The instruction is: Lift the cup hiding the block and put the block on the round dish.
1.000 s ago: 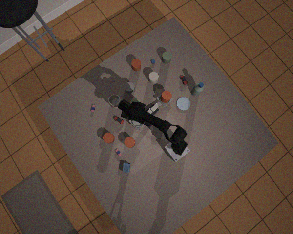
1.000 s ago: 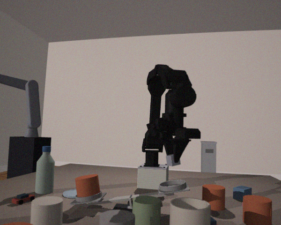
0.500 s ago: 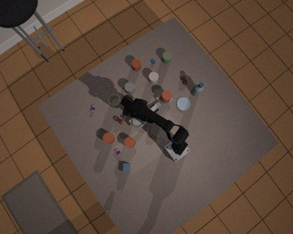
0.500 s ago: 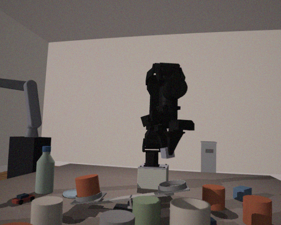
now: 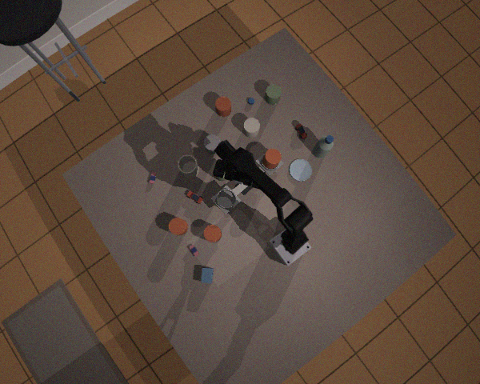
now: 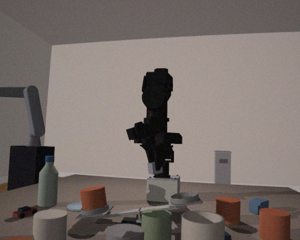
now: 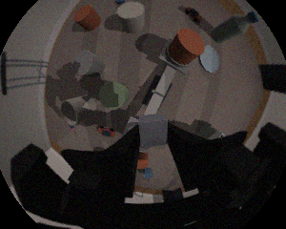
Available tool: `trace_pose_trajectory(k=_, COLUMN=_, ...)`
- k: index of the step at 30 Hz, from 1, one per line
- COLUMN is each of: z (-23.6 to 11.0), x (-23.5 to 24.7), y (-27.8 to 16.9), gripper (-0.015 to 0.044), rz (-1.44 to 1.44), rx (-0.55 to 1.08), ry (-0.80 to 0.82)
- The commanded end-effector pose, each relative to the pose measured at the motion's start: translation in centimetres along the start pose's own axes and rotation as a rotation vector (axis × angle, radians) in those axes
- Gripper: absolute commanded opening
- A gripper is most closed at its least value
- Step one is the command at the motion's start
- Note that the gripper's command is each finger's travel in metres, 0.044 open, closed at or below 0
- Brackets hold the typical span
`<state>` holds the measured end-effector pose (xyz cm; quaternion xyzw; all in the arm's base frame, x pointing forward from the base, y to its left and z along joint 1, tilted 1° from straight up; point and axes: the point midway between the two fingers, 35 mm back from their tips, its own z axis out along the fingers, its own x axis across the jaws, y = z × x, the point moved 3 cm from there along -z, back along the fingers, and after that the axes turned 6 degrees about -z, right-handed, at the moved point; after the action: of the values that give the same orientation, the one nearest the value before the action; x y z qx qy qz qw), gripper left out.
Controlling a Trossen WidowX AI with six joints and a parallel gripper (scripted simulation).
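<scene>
My gripper (image 6: 154, 167) (image 7: 152, 126) is shut on a pale grey block (image 6: 151, 168) (image 7: 153, 126), held in the air above the balance. The balance beam (image 6: 155, 207) (image 7: 157, 100) is tilted. Its empty ring end (image 5: 226, 198) (image 6: 185, 198) is raised. Its lower end carries an orange cup (image 5: 271, 158) (image 6: 93, 198) (image 7: 185, 46), leaning with the tilt. The round pale blue dish (image 5: 300, 170) (image 6: 74, 206) (image 7: 210, 60) is bare and lies just beyond that cup. The arm hides the fingers and block in the top view.
A tall green bottle (image 5: 322, 149) (image 6: 48, 188) (image 7: 229, 29) stands beside the dish. A red car (image 5: 301, 131) lies near it. A white cup (image 5: 251, 127) (image 6: 49, 224) (image 7: 132, 16) stands beyond the balance. Two orange cups (image 5: 178, 226) (image 5: 212, 233) and a blue box (image 5: 207, 275) stand beyond the ring end.
</scene>
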<state>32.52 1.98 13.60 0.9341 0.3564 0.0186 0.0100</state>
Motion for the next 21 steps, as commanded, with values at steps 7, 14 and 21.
trace_pose_trajectory(k=7, z=1.4, x=-3.7, y=4.5, gripper=0.0, rz=0.007, rx=-0.01, ry=0.004)
trace_pose_trajectory(k=14, z=2.3, x=-6.8, y=7.0, gripper=0.0, rz=0.016, rx=-0.016, ry=0.002)
trace_pose_trajectory(k=21, z=3.2, x=-10.1, y=9.1, gripper=0.0, rz=0.026, rx=-0.022, ry=-0.001)
